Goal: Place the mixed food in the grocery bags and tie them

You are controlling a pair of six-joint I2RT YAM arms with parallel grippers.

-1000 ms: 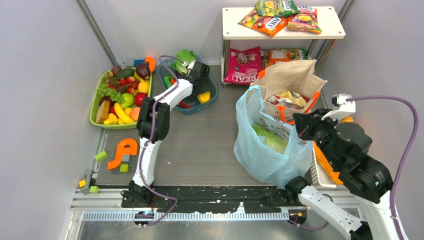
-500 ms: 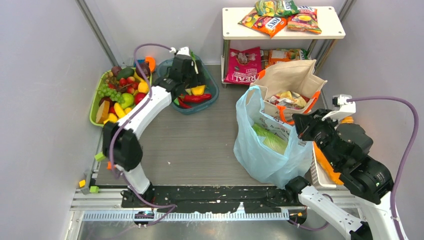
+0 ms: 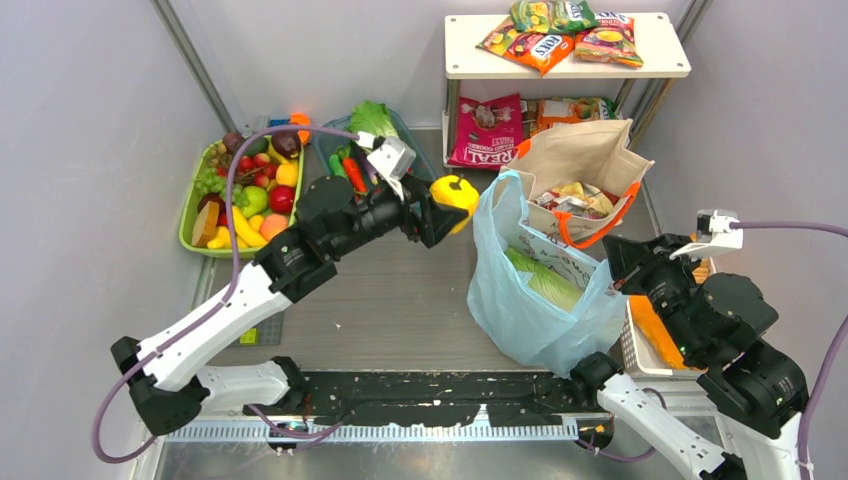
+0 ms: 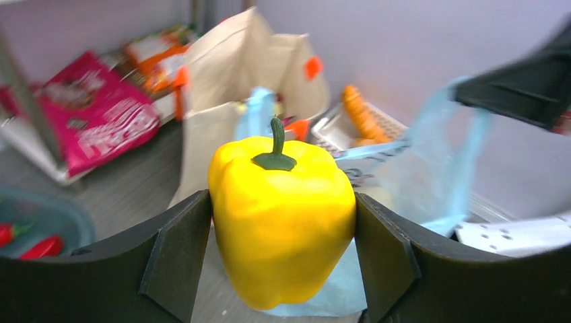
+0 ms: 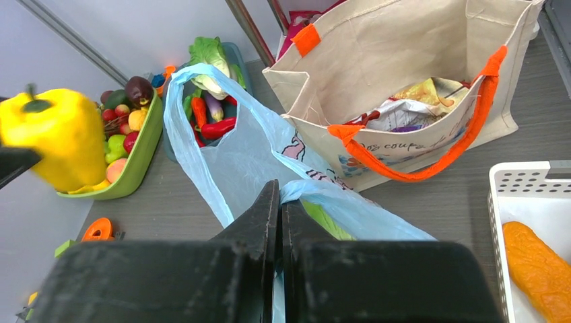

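Observation:
My left gripper (image 3: pixel 447 205) is shut on a yellow pepper (image 3: pixel 455 193), held in the air just left of the light-blue plastic bag (image 3: pixel 520 300). The left wrist view shows the pepper (image 4: pixel 283 215) stem-up and pressed between both fingers, with the blue bag (image 4: pixel 438 168) behind it. My right gripper (image 5: pixel 280 192) is shut on that bag's right handle and holds its mouth up. A pale-green cabbage (image 3: pixel 540 275) lies inside the bag. Behind it stands the beige canvas tote (image 3: pixel 580 155) with orange handles (image 5: pixel 411 171), holding snack packets (image 5: pixel 417 108).
A green tray (image 3: pixel 188 215) of toy fruit sits at the far left, a teal bin (image 4: pixel 64 214) of vegetables beside it. A white shelf (image 3: pixel 460 45) at the back carries more snack packets, with a pink packet (image 3: pixel 487 130) under it. A white mesh basket (image 5: pixel 532 182) stands right of the bags.
My left arm has swung right from the teal bin, carrying the yellow pepper over to the blue bag. The right arm has shifted slightly right, still gripping the bag handle.

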